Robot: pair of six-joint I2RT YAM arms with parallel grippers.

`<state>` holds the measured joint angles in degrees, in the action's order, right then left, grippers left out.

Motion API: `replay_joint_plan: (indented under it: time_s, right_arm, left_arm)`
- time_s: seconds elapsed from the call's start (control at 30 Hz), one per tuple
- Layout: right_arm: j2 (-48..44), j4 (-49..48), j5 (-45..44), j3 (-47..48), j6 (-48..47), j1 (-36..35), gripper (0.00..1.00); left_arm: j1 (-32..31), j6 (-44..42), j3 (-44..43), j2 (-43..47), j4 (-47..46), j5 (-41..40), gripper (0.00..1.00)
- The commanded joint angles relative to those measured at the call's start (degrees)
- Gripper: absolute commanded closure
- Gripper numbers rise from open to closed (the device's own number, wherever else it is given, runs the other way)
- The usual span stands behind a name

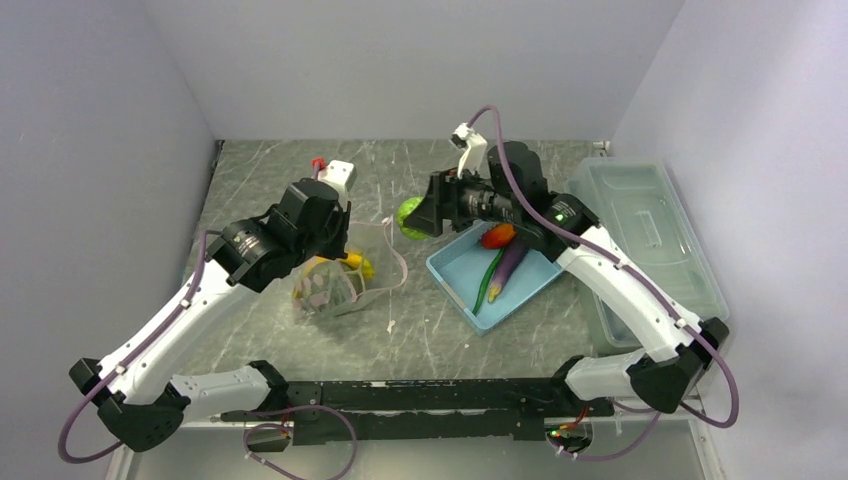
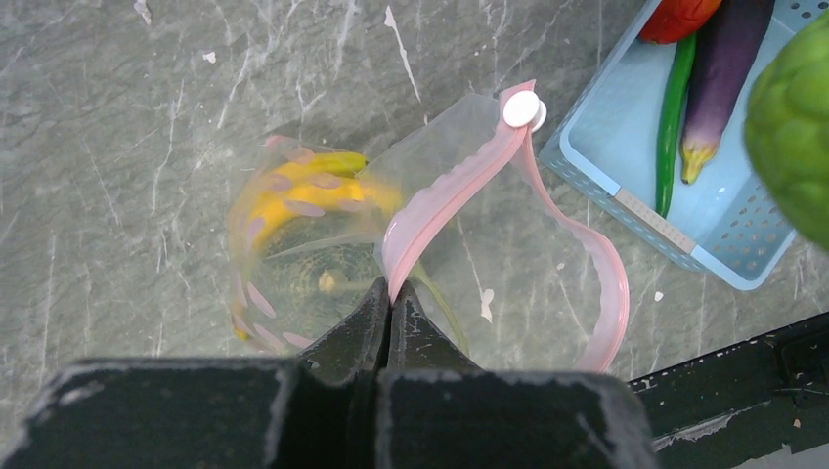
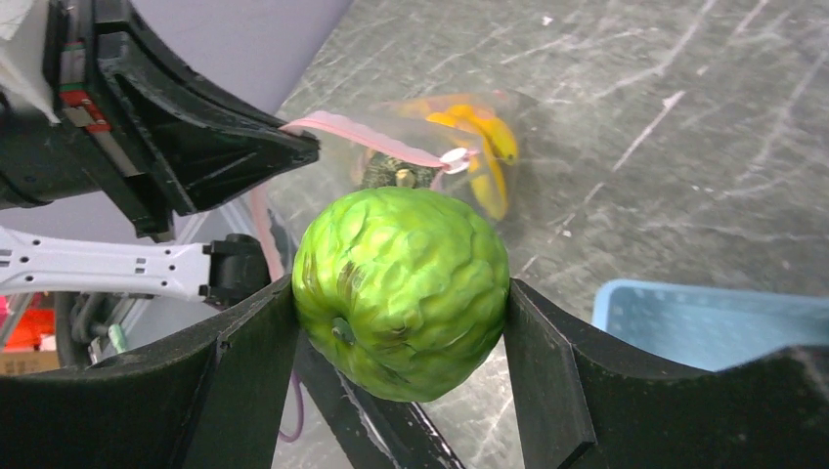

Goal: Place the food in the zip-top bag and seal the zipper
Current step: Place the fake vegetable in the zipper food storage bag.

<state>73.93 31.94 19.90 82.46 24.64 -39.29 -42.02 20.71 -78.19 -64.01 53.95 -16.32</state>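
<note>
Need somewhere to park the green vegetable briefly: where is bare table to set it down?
Bare table lies between the zip-top bag, the blue basket and the arm bases, and along the back wall. Crowded: the gap between bag and basket, where the zipper loops.

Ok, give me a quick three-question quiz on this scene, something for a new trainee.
1. What is the right end effector holding? A, nothing; B, the bumpy green vegetable; C, a spoon.
2. True or false: the left end effector is shut on the pink zipper strip.
3. Fill in: the banana bunch lies inside the ___.
Key: 1 B. 2 true. 3 zip-top bag.
</note>
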Motion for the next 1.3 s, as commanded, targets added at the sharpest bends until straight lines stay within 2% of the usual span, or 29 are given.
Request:
replay_joint_plan:
  time_s: [0.0,0.27,0.6,0.9,0.97,1.03,1.27]
  right_arm:
    - [2.6,-4.8,1.6,3.8,-0.1,-3.0,0.66]
    - [8.3,-3.7,0.1,7.1,-0.9,-7.6,0.66]
    - [15.4,2.9,-7.8,11.6,-3.9,-13.9,0.65]
    - [17.7,3.1,-10.6,9.7,-3.5,-16.3,0.62]
    - [18.2,3.2,-11.4,9.2,-3.3,-16.5,0.57]
    - [18.7,3.8,-12.9,8.9,-3.2,-16.7,0.49]
    - [19.2,4.8,-14.8,8.7,-3.4,-17.0,0.32]
  left_arm:
    - [0.1,0.8,-3.7,-0.3,-0.6,-1.6,1.00]
    - [0.1,0.8,-4.5,-0.8,-0.3,-1.4,1.00]
    - [0.2,0.8,-5.6,-1.5,0.2,-1.3,1.00]
    - [0.1,1.3,-5.9,-1.5,0.5,-1.3,1.00]
    - [0.2,1.3,-5.9,-1.4,0.6,-1.3,1.00]
    - [0.1,1.4,-5.9,-1.4,0.7,-1.4,1.00]
    - [0.1,1.7,-5.6,-1.1,0.7,-1.1,1.00]
